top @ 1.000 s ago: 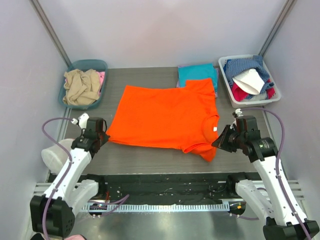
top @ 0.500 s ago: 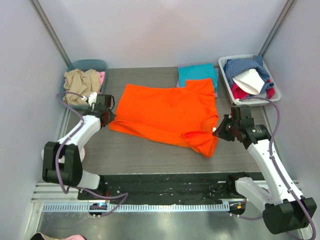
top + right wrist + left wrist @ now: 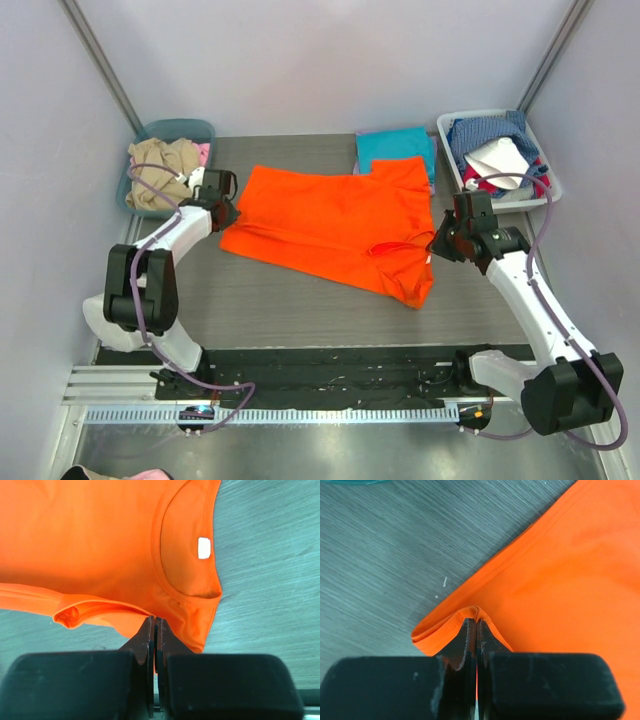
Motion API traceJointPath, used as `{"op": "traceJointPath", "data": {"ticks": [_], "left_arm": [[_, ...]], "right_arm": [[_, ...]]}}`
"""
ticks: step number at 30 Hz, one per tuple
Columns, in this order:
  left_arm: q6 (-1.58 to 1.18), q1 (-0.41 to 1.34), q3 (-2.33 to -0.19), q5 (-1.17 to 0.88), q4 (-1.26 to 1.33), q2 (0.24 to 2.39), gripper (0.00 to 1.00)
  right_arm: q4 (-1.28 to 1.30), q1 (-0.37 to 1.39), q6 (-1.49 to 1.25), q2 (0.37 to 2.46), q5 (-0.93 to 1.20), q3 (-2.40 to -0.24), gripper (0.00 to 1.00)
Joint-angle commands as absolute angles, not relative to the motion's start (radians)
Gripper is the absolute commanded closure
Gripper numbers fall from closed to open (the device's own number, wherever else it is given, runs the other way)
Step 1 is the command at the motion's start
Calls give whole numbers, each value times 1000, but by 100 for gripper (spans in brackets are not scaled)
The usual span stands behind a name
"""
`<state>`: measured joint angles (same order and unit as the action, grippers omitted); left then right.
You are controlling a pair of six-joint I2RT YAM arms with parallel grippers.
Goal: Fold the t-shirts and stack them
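Note:
The bright orange t-shirt (image 3: 335,225) lies spread across the middle of the table, its near edge lifted and carried toward the back. My left gripper (image 3: 226,214) is shut on the shirt's hem corner (image 3: 470,612) at the left. My right gripper (image 3: 440,245) is shut on the shoulder cloth beside the collar (image 3: 187,580) at the right. A teal folded t-shirt (image 3: 395,148) lies on a lavender one (image 3: 434,172) at the back, partly under the orange sleeve.
A teal basket (image 3: 196,130) with beige cloth stands at the back left. A grey bin (image 3: 448,150) with blue, white and red clothes stands at the back right. Grey walls enclose the table on three sides.
Both grippers have moved away from me toward the back of the table, pulling the orange shirt's near edge with them. The shirt now looks narrower front to back.

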<state>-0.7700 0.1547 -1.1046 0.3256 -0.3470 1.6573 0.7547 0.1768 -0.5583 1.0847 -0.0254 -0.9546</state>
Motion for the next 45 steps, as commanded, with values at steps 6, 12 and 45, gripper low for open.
{"op": "traceJointPath", "data": {"ticks": [6,12,45], "left_arm": [[-746,150,-1180,321,-299,1726,100],[-746,150,-1198,321,-298,1764,100],[-744,150,-1252,341,-311,1790,0]], "right_arm": [[661,179,-548,1173,-78,-1009,99],[626,179,-548,1229,-75,-1003,99],[454,158,-525,1589,-68,-1149,99]]}}
